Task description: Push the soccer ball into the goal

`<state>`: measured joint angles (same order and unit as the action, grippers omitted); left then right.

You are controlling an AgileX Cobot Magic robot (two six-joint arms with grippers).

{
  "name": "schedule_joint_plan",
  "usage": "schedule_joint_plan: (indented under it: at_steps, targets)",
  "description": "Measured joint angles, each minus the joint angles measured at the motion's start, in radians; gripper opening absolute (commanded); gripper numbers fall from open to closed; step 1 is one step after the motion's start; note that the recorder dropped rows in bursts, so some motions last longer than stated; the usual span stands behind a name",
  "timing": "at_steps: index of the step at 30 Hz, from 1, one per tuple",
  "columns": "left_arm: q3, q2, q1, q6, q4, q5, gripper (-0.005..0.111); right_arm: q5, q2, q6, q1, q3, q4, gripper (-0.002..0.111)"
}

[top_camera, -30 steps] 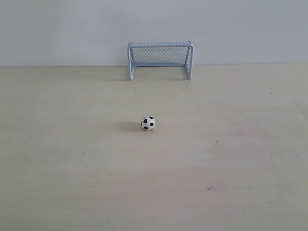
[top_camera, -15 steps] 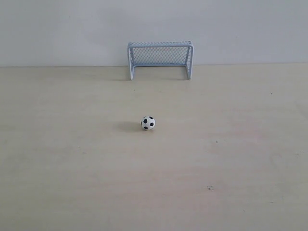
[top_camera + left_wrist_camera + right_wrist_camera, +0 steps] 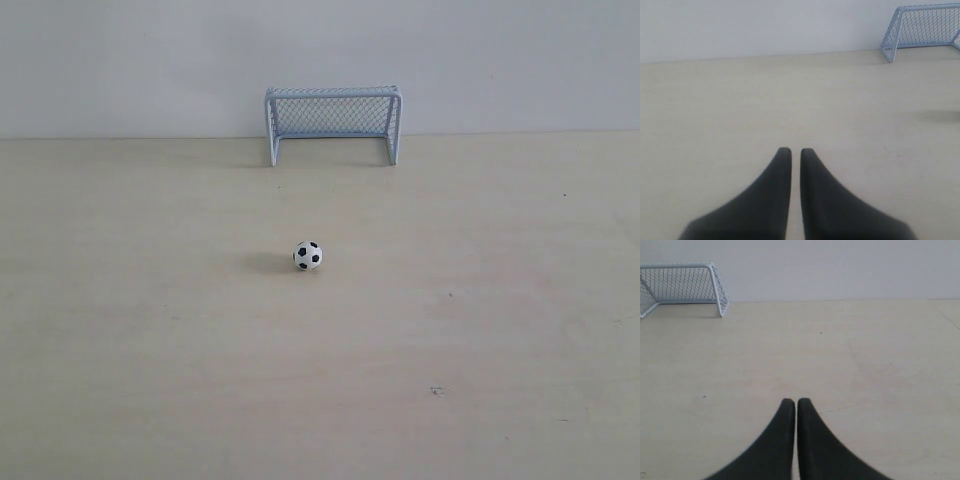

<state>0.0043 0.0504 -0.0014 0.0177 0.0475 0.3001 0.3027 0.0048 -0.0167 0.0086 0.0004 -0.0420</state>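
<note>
L gripper (image 3: 795, 150): two dark fingers drawn nearly together, only a thin slit btwn the tips, nothing in it, so clenched on air. R gripper (image 3: 792, 401): same, fingers closer yet, tips all but touching, nothing held. Both pointed out over bare pale wood table (image 3: 480, 330); the tips were well clear of the surface. Each was well apart from the goal (image 3: 894, 30), which the L wrist cam saw far ahead and off to one side, the R wrist cam (image 3: 715, 282) far ahead and off to the other. In the ext. view the goal (image 3: 333, 115) stood upright at the table's far edge, back against the plain light wall (image 3: 150, 60), pale blue-white frame w/ fine mesh, mouth open toward the cam. Soccer ball (image 3: 308, 255), white w/ black patches, sat on the table in front of the goal's mouth, well apart from it, in line w/ the opening but nearer the left post than the right as that view showed it. Ball outside the goal, touching neither frame nor net; faint shadow beside it on the side of the goal's left post.
</note>
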Motion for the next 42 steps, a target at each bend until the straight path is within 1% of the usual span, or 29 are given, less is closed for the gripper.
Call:
schedule_joint_plan:
  at_steps: [8,29,37,40,42]
  targets:
    - [0.0,0.0,0.0,0.0,0.0,0.0,0.006,-0.098,0.0,0.0,0.0,0.0,0.0,0.0]
    - [0.0,0.0,0.0,0.0,0.0,0.0,0.006,-0.254,0.0,0.011,0.0,0.0,0.0,0.0]
    - [0.0,0.0,0.0,0.0,0.0,0.0,0.006,-0.255,0.0,0.025,0.0,-0.008,0.0,0.0]
    - [0.0,0.0,0.0,0.0,0.0,0.0,0.006,-0.226,0.007,0.028,0.0,-0.059,-0.002,0.0]
    - [0.0,0.0,0.0,0.0,0.0,0.0,0.006,-0.179,0.05,0.028,0.0,-0.113,-0.002,0.0]
